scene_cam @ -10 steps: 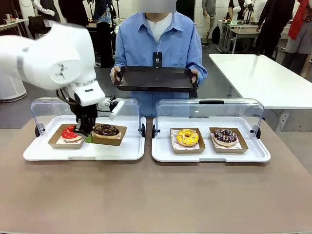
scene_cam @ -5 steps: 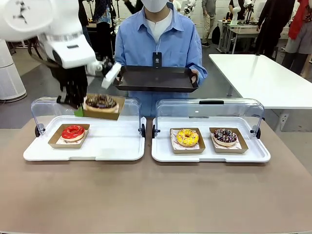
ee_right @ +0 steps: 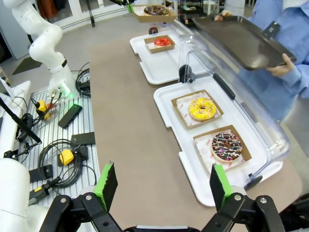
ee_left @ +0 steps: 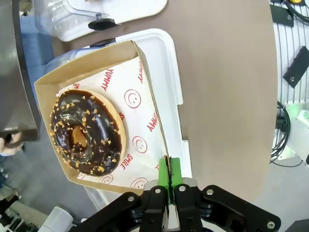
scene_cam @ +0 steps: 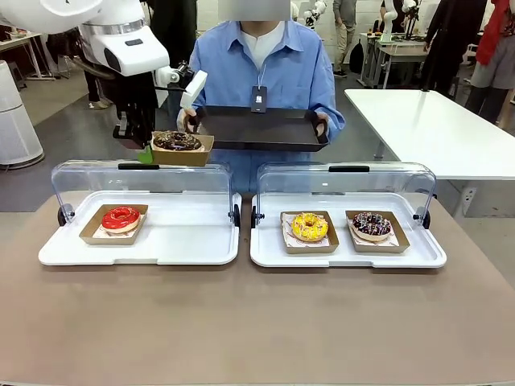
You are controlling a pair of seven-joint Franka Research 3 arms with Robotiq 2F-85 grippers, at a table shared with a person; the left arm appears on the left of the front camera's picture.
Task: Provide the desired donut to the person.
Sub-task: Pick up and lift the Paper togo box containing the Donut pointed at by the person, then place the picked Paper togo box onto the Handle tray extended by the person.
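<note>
- Brown table lies nearest, below both arms.
- Right gripper hangs over it, jaws spread wide, empty.
- Left gripper pinches the cardboard tray edge; chocolate donut sits just ahead of its fingers.
- Beyond it, person holds a black tray.

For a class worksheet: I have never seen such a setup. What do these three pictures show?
Two white robot arms share a brown table with a person. One picture looks across the table; the others come from wrist cameras. The left gripper is shut on a brown cardboard box with a nut-topped chocolate donut, in the air near the person's black tray. The right gripper is open. Two white lidded trays hold a red donut, a yellow donut and a sprinkled donut.
</note>
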